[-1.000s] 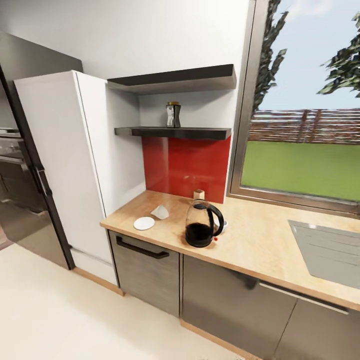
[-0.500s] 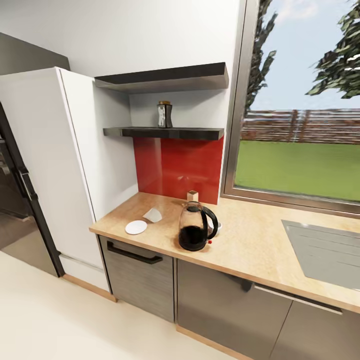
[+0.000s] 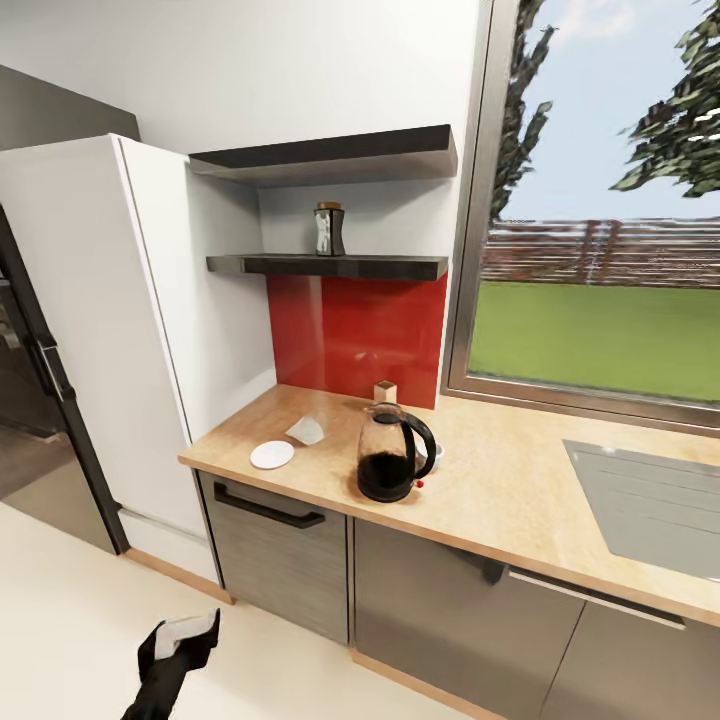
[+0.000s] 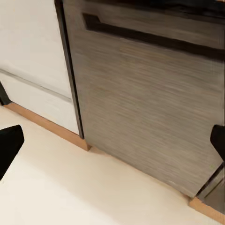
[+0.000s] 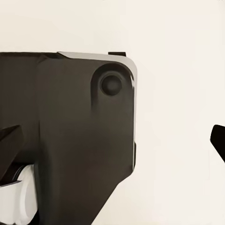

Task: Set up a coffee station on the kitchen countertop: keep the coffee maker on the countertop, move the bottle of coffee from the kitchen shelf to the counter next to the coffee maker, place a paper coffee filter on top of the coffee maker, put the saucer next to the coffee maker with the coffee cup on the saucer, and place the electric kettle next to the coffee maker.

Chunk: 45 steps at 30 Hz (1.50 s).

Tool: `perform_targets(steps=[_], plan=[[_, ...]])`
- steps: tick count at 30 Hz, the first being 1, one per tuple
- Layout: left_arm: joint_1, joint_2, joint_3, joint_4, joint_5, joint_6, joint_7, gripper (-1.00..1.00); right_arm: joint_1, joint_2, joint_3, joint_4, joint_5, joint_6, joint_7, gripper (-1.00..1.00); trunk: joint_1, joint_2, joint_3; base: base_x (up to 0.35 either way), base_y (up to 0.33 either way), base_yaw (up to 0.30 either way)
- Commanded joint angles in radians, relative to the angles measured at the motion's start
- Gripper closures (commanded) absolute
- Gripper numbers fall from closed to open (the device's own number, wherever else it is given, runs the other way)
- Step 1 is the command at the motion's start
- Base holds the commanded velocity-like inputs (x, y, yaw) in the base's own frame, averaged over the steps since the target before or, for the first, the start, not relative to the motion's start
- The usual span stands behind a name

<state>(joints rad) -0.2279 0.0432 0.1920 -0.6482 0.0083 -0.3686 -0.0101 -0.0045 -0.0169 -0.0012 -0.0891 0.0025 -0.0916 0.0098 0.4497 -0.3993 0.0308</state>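
Observation:
The dark coffee bottle [image 3: 329, 230] stands on the lower black shelf [image 3: 330, 266]. On the wooden countertop [image 3: 500, 490] a glass electric kettle [image 3: 390, 455] with a black base and handle stands near the front edge. A white saucer [image 3: 272, 455] and a white paper filter [image 3: 307, 431] lie to its left. A small beige block [image 3: 385, 391] stands behind the kettle, and something white [image 3: 436, 452] peeks out at the kettle's right. My left arm [image 3: 175, 655] rises low over the floor. The left gripper [image 4: 112, 145] is open, facing a grey cabinet front. The right gripper [image 5: 112, 140] is open above my dark base.
A tall white cabinet [image 3: 100, 330] and a dark fridge [image 3: 30, 400] stand left of the counter. A grey cabinet front with a black handle [image 3: 268, 508] sits under the saucer. A steel sink [image 3: 650, 510] is set in the counter at the right, below a window [image 3: 600, 300].
The camera swung and came closer between one second and half a second ago, then held still. My left arm has come up into the bottom left of the head view. Things on the counter stayed put.

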Motion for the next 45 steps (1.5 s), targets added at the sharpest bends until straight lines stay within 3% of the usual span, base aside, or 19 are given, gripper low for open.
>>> perform_targets(steps=[1, 2, 8, 14, 18, 20, 23, 28, 37, 45], plan=[[-0.025, -0.004, 0.000, -0.019, 0.000, 0.001, -0.001, -1.00, 0.000, 0.000, 0.000, 0.001, 0.000, -0.003, 0.001, -1.00, 0.000, -0.001, -0.001, 0.000, 0.000, 0.000], [-0.081, -0.018, -0.001, -0.042, -0.003, 0.007, 0.000, -1.00, 0.000, 0.000, 0.000, 0.001, 0.001, -0.003, 0.000, -1.00, 0.000, -0.001, -0.001, 0.000, 0.000, 0.000], [-0.250, -0.063, -0.004, -0.047, -0.011, 0.034, 0.008, -1.00, -0.001, 0.000, -0.001, 0.002, 0.001, -0.004, 0.000, -1.00, 0.000, -0.001, -0.001, 0.000, 0.000, 0.000], [-0.385, -0.090, -0.012, -0.047, -0.031, 0.203, 0.023, -1.00, 0.000, 0.000, -0.002, 0.002, 0.002, -0.005, -0.001, -1.00, 0.000, -0.001, -0.001, 0.000, 0.000, 0.000], [-0.454, -0.106, -0.062, -0.046, -0.066, 0.311, 0.084, -1.00, 0.000, 0.000, -0.002, 0.002, 0.002, -0.005, -0.001, -1.00, 0.000, -0.001, -0.001, 0.000, 0.000, 0.000], [-0.476, -0.109, -0.090, -0.044, -0.078, 0.333, 0.123, -1.00, 0.000, -0.001, -0.001, 0.002, 0.002, -0.004, -0.001, -1.00, 0.000, -0.001, -0.001, 0.000, 0.000, 0.000], [-0.499, -0.111, -0.132, -0.042, -0.087, 0.358, 0.183, -1.00, 0.000, -0.001, -0.001, 0.002, 0.002, -0.004, -0.001, -1.00, 0.000, -0.001, -0.001, 0.000, 0.000, 0.000], [-0.496, -0.101, -0.169, -0.039, -0.093, 0.363, 0.225, -1.00, 0.000, -0.003, -0.002, 0.002, 0.002, -0.003, 0.000, -1.00, 0.000, -0.001, -0.001, 0.000, 0.000, -0.144], [-0.494, -0.099, -0.172, -0.039, -0.097, 0.363, 0.227, -1.00, 0.000, -0.009, 0.000, 0.005, 0.003, -0.003, 0.001, -1.00, 0.000, -0.001, -0.001, 0.009, 0.000, -0.262], [-0.495, -0.100, -0.172, -0.038, -0.097, 0.365, 0.226, -1.00, -0.001, -0.010, 0.003, 0.002, 0.006, -0.002, -0.004, -1.00, 0.000, -0.001, -0.001, 0.272, -0.064, -0.122]])
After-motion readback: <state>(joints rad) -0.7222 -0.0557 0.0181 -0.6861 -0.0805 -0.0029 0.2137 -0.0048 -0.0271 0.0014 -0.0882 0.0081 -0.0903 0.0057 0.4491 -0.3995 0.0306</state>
